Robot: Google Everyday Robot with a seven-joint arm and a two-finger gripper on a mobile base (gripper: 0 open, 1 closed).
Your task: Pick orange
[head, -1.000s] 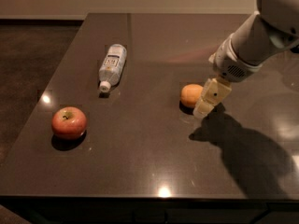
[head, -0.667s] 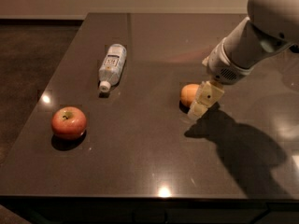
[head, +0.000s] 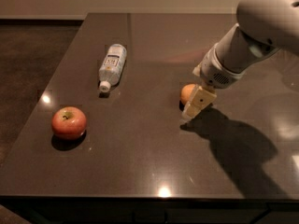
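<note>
The orange (head: 187, 93) is a small yellow-orange fruit resting on the dark table (head: 140, 162), right of centre. My gripper (head: 190, 110) reaches down from the upper right on the white arm (head: 243, 45). Its cream tip is low over the table, right against the orange's front right side, and hides part of the fruit. Whether it touches the orange cannot be told.
A red apple (head: 68, 122) sits near the table's front left. A clear plastic bottle (head: 112, 65) with a white cap lies on its side at the back left. The arm's shadow (head: 233, 143) falls on the table to the right. The table's left edge borders dark floor.
The arm and gripper have shifted left and slightly down, bringing the gripper closer around the orange. The orange, apple and bottle have not moved.
</note>
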